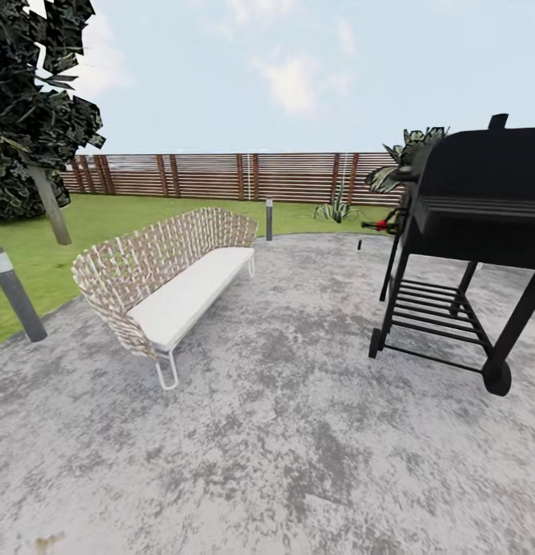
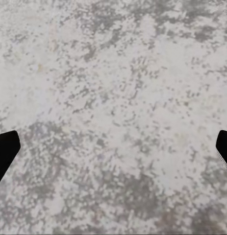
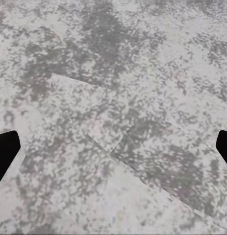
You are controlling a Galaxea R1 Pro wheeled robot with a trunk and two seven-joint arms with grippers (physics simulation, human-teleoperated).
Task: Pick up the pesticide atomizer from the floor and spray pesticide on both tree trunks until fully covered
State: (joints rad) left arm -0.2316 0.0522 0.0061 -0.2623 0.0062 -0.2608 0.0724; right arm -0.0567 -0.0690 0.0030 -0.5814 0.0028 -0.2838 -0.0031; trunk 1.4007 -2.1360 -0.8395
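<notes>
Though empty, fingers spread wide.

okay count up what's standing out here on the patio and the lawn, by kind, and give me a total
Woven sofa: 1
Black grill: 1
Grey bollard posts: 2
Thin-stemmed dark tree: 1
Leafy plants by the fence: 2
Total: 7
</notes>
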